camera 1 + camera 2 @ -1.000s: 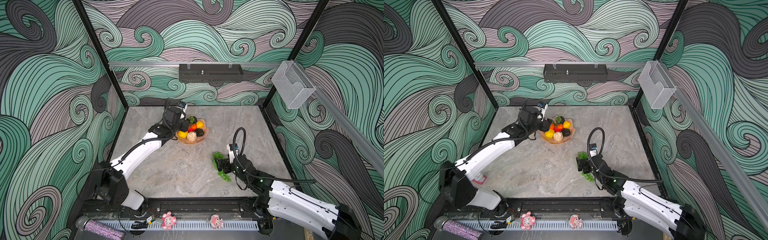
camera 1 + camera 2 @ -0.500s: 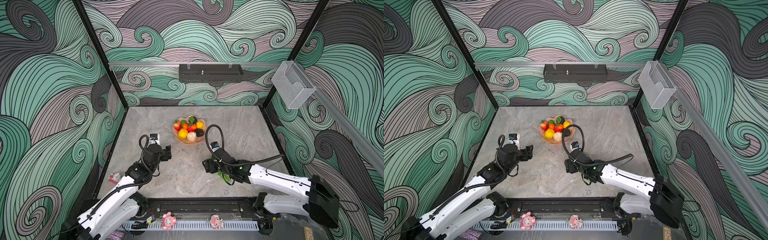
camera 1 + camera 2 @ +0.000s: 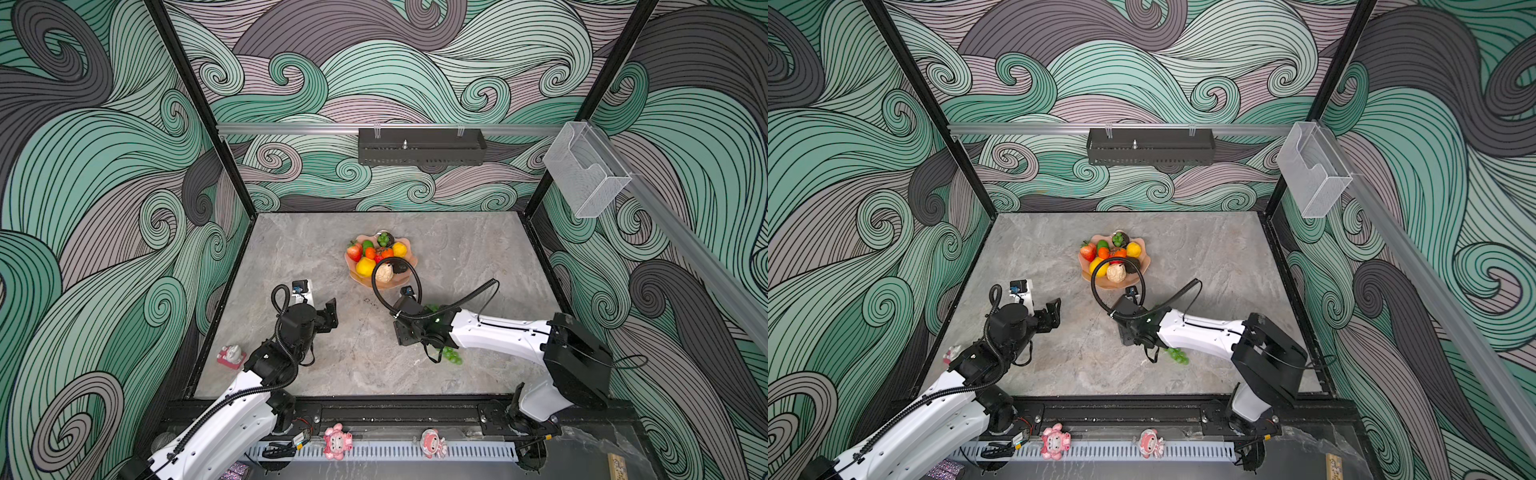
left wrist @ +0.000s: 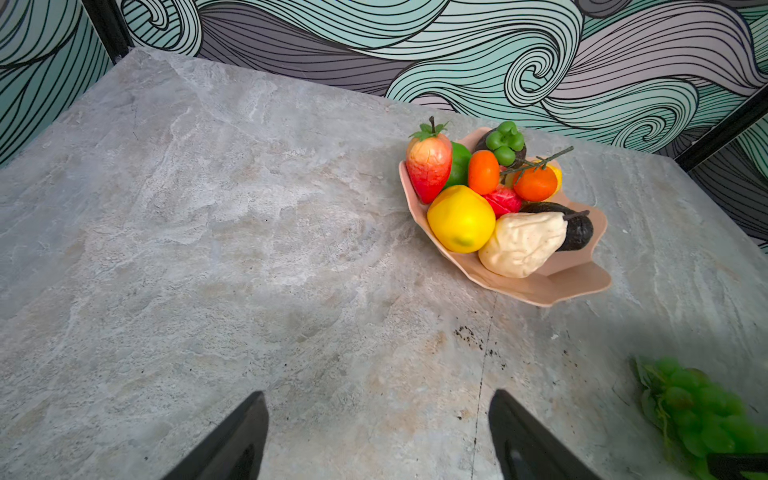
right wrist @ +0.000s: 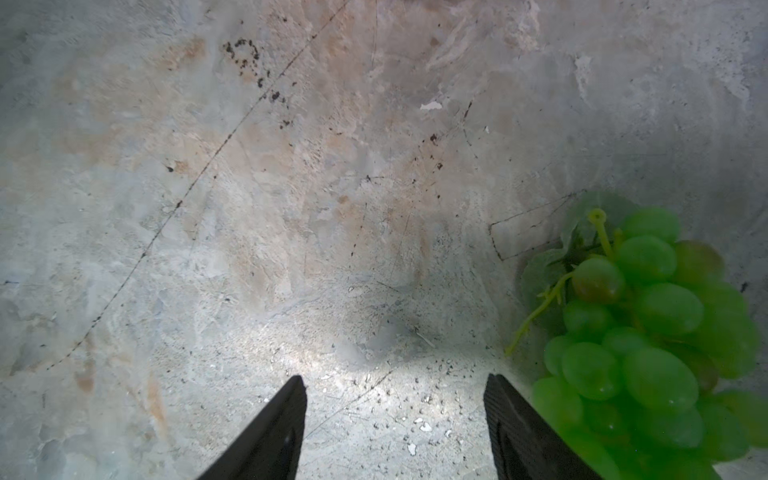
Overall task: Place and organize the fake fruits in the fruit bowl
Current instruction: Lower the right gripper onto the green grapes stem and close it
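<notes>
Glossy green plastic grape bunch (image 5: 648, 332) lay on the grey stone counter (image 5: 291, 208), lengthwise just beside the right end effector (image 5: 395, 377), outside its spread, empty jaws; the left end effector (image 4: 378, 392), also spread, stood farther off.

Grey stone-look worktop (image 3: 307, 266), scuffed, with dark specks (image 4: 467, 332) and a thin scratch line (image 4: 483, 374). On it: fruit bowl (image 4: 552, 293) upright, back of centre. Loose bunch of green grapes (image 3: 453, 356) nearer the front, right of centre, well apart from the bowl. Pink figurine (image 3: 232, 356) by the left edge.
</notes>
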`<action>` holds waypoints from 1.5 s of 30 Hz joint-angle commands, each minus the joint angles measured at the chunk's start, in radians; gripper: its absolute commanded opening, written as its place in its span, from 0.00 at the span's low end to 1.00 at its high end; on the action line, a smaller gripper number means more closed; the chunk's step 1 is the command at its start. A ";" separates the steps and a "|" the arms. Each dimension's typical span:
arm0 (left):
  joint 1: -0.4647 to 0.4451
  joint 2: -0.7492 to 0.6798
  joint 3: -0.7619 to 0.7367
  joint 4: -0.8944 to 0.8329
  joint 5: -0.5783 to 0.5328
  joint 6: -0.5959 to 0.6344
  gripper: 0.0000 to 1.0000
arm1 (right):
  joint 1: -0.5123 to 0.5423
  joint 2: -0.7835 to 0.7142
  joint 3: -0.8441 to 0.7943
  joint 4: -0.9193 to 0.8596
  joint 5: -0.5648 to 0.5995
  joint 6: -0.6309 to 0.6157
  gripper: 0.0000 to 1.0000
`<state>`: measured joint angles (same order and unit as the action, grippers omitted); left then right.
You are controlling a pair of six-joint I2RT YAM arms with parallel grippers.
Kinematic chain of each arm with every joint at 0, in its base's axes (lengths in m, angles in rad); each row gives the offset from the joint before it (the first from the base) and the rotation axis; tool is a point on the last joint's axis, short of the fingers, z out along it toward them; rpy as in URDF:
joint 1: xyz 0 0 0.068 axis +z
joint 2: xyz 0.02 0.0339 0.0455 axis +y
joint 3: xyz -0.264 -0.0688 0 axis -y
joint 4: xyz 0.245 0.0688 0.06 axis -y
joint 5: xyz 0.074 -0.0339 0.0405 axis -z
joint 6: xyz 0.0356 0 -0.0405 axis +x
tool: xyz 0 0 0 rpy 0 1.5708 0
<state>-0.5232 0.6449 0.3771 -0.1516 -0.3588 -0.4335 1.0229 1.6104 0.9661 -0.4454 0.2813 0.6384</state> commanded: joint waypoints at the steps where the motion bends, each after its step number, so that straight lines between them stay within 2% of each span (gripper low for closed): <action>1: 0.009 -0.002 0.012 0.012 -0.031 0.006 0.85 | 0.002 0.034 0.039 -0.105 0.064 0.038 0.67; 10: 0.009 -0.016 0.011 0.005 -0.035 0.005 0.85 | 0.006 0.128 0.082 -0.149 0.045 0.059 0.63; 16: 0.009 -0.011 0.010 0.008 -0.038 0.005 0.86 | -0.003 0.156 0.100 -0.214 0.124 0.081 0.62; 27: 0.009 0.010 0.014 0.015 -0.033 0.015 0.86 | -0.062 0.126 0.093 -0.281 0.237 0.054 0.58; 45: 0.009 0.045 0.019 0.024 -0.028 0.020 0.86 | -0.207 -0.004 -0.007 -0.282 0.222 0.021 0.52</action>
<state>-0.5232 0.6842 0.3771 -0.1413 -0.3740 -0.4255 0.8310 1.6379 0.9783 -0.7010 0.4946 0.6621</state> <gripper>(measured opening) 0.864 0.522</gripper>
